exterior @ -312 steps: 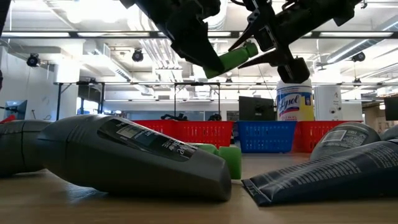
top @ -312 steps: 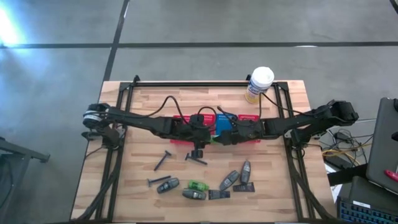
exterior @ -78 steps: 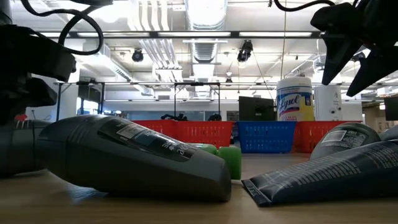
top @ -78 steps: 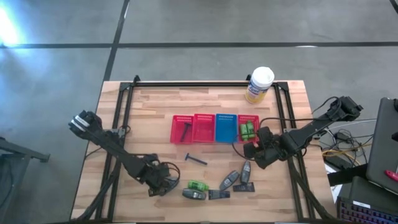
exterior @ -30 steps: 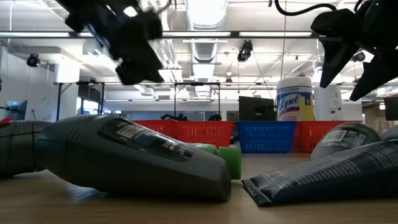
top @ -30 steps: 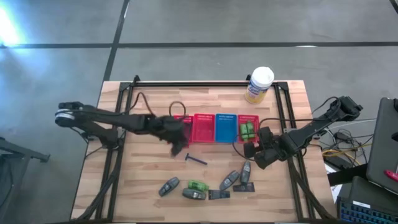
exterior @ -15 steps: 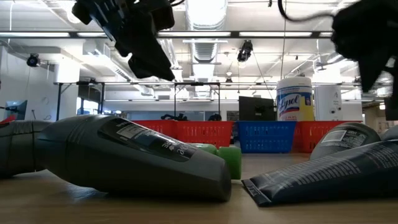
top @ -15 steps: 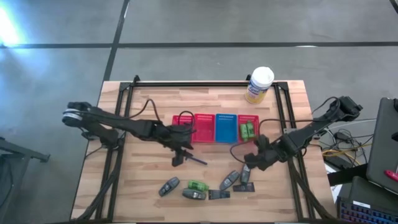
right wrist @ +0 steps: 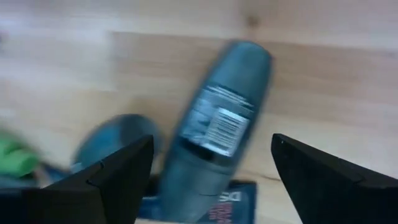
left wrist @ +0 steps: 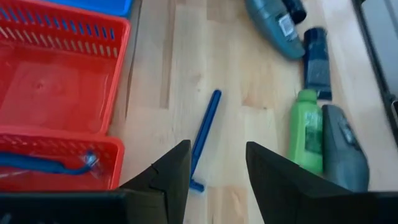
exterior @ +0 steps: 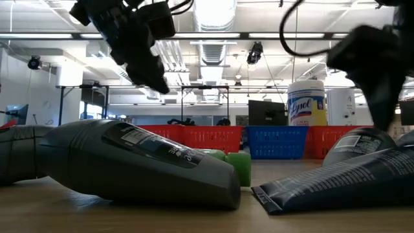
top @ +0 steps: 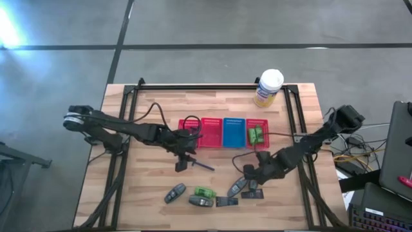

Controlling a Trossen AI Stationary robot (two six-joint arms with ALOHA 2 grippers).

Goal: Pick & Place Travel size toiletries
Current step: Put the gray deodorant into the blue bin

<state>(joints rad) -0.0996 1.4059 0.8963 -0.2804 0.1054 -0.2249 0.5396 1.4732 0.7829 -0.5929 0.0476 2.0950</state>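
Note:
My left gripper is open above the table, its fingers on either side of a thin blue razor that lies flat on the wood, touching nothing. Another razor lies in the leftmost red basket. My right gripper is open and hovers over a grey tube lying flat, fingers on either side of it, apart from it. Two green bottles lie in the rightmost red basket. More grey tubes, a green bottle and dark sachets lie near the front edge.
Four small baskets stand in a row mid-table: red, red, blue, red. A white-lidded yellow canister stands at the far right. A black frame runs along the table's sides. Bare wood lies at the front left.
My left gripper has gone from the middle baskets leftward and toward the table's near edge and now stands over the loose razor. My right gripper has gone toward the near edge and a little right, down over the grey tubes.

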